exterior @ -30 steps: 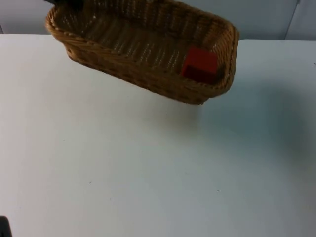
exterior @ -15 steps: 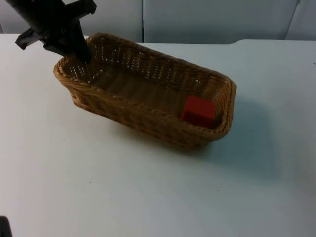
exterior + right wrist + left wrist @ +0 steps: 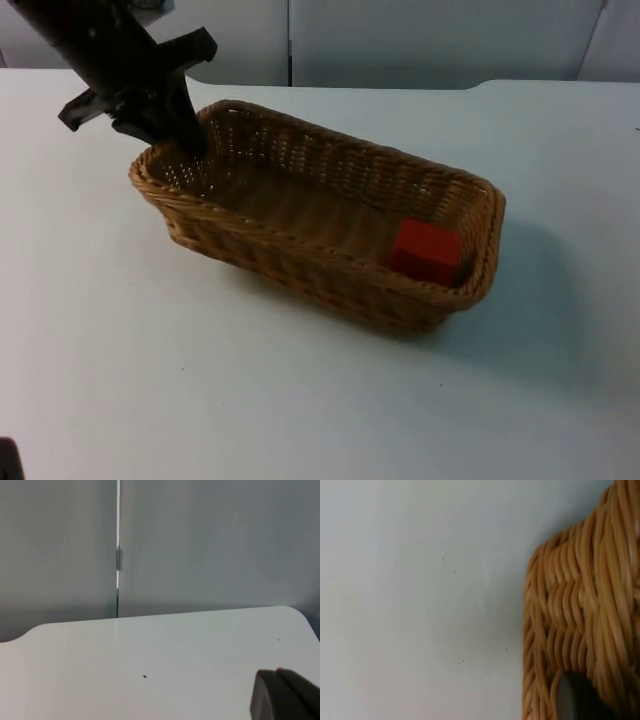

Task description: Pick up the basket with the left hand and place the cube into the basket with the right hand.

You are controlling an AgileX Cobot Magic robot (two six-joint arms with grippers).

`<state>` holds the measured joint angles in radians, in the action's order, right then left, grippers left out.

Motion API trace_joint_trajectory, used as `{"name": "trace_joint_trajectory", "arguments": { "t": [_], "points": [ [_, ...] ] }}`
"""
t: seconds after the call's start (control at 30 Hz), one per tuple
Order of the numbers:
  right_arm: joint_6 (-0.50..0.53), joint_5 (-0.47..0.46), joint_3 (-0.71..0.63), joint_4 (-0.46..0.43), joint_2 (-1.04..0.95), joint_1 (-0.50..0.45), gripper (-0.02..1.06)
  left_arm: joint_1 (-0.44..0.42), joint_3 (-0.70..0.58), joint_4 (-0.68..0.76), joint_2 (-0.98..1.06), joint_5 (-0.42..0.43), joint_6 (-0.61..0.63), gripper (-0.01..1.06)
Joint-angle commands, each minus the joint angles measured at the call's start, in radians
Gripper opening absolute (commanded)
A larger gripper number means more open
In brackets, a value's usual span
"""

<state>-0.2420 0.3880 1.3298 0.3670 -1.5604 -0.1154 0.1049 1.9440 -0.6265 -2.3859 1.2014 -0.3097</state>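
A long brown wicker basket (image 3: pixel 300 250) lies slantwise in the middle of the white table in the top view. A red cube (image 3: pixel 428 252) sits inside it at its right end. My left gripper (image 3: pixel 188 150) reaches down from the upper left and is shut on the basket's rim at its far left corner. In the left wrist view the basket's weave (image 3: pixel 580 605) is close up, with one black fingertip (image 3: pixel 572 700) against it. I cannot tell whether the basket touches the table. My right gripper (image 3: pixel 285 695) waits over bare table, facing the grey wall.
White table (image 3: pixel 300 400) spreads wide in front of and to the left of the basket. The grey partition wall (image 3: pixel 420 40) closes off the far edge. The basket's shadow falls on the table to its right.
The basket has come down from high and tilted at the far edge to low over the table, then shifted a little right. The left arm came into view. The cube stayed in the right end.
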Motion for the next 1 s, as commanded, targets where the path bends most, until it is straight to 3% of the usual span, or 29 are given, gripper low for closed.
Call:
{"name": "trace_joint_trajectory", "arguments": {
  "t": [0.0,0.2,0.5,0.73,0.83,0.87,0.93,0.97],
  "points": [
    [-0.002,-0.012,-0.009,0.002,0.01,-0.004,0.0,0.02,0.009,-0.044,0.011,0.02,0.003,0.01],
    [-0.002,-0.012,-0.009,0.002,0.01,-0.004,0.0,0.029,-0.021,-0.032,0.011,0.02,0.004,0.04],
    [-0.002,-0.012,-0.009,-0.002,0.01,-0.004,0.0,0.029,-0.178,0.1,0.011,0.02,-0.017,0.04],
    [-0.002,-0.012,-0.009,-0.004,0.01,-0.004,0.0,0.029,-0.201,0.122,0.011,0.02,-0.035,0.05],
    [-0.002,-0.012,-0.009,-0.004,0.01,-0.004,0.0,0.029,-0.201,0.126,0.011,0.02,-0.054,0.19],
    [-0.002,-0.012,-0.009,-0.004,0.01,-0.004,0.0,0.029,-0.201,0.126,0.011,0.02,-0.054,0.19],
    [-0.002,-0.012,-0.009,-0.004,0.01,-0.004,0.0,0.029,-0.201,0.139,0.011,0.02,-0.057,0.37],
    [-0.002,-0.012,-0.009,-0.004,0.01,-0.004,0.0,0.029,-0.201,0.144,0.011,0.02,-0.057,0.51]
  ]
}}
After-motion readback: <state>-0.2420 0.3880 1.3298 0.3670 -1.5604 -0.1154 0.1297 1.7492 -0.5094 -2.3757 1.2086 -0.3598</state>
